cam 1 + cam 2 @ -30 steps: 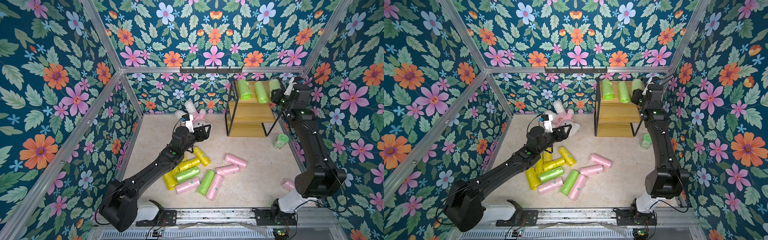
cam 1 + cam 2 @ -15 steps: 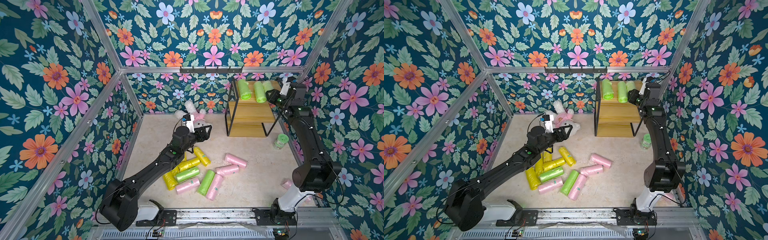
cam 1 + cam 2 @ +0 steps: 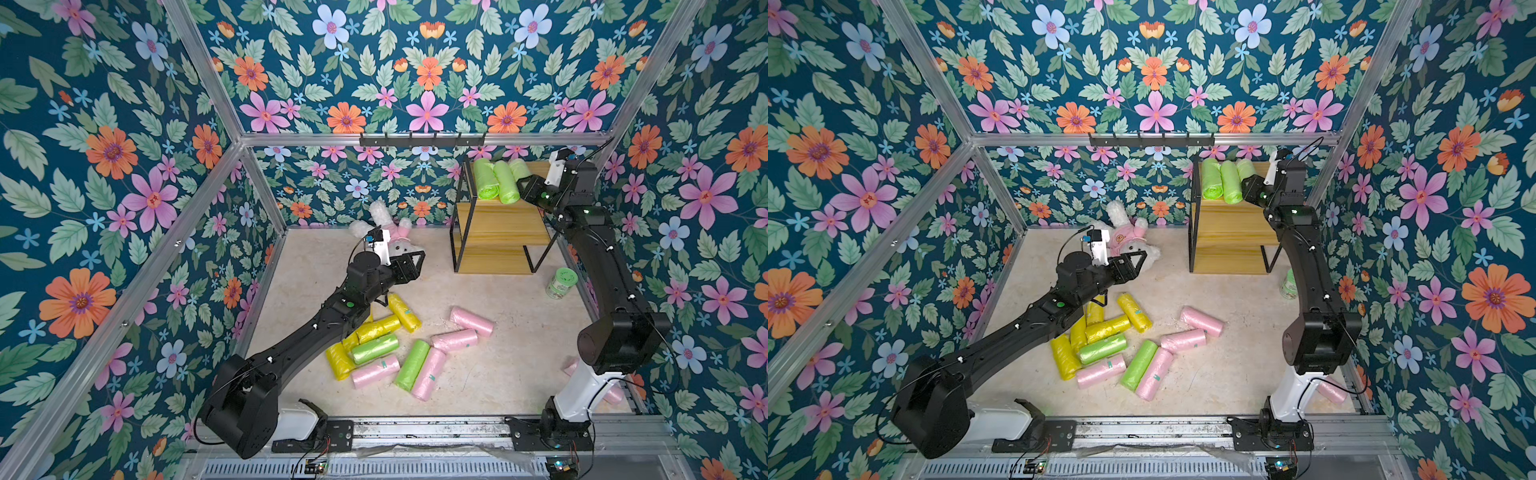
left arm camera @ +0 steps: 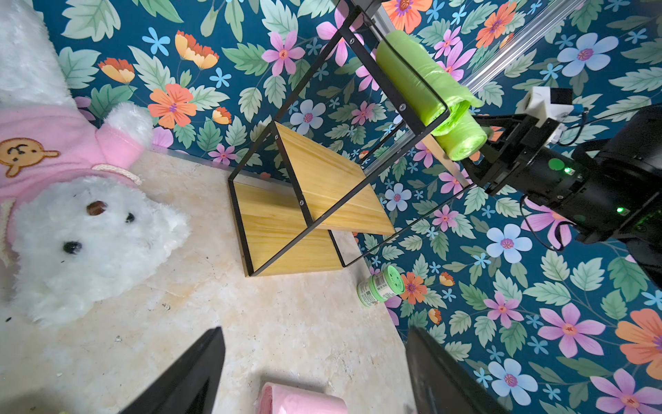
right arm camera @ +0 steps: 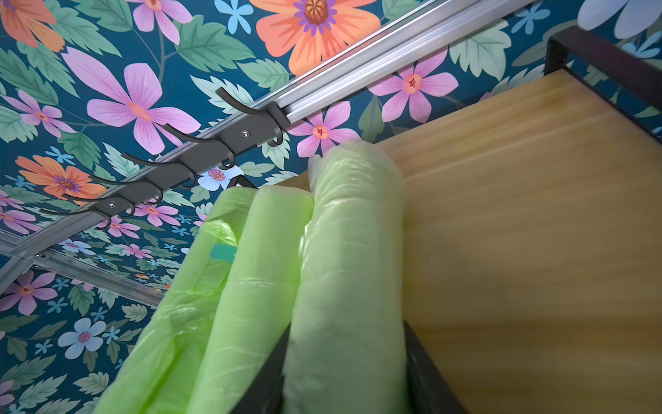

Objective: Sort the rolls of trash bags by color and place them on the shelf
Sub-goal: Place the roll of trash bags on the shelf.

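The shelf (image 3: 498,216) stands at the back right. Two lime green rolls (image 3: 485,178) lie side by side on its top board. My right gripper (image 3: 524,183) is shut on a third green roll (image 5: 353,251), which lies against those two on the board; in the right wrist view the black fingers (image 5: 419,358) press its sides. My left gripper (image 3: 415,259) hangs open and empty over the floor by the bear, with a pink roll (image 4: 301,399) below it. Yellow (image 3: 403,311), green (image 3: 374,348) and pink rolls (image 3: 471,321) lie scattered on the floor in both top views.
A white plush bear in pink (image 3: 390,237) lies at the back wall. A small pale-green jar (image 3: 561,283) stands on the floor right of the shelf. A black hook rail (image 3: 422,139) runs along the back wall. One pink roll (image 3: 615,395) lies behind the right arm's base.
My right gripper has carried the green roll leftward over the top board until it rests beside the other two. The left arm has hardly moved.
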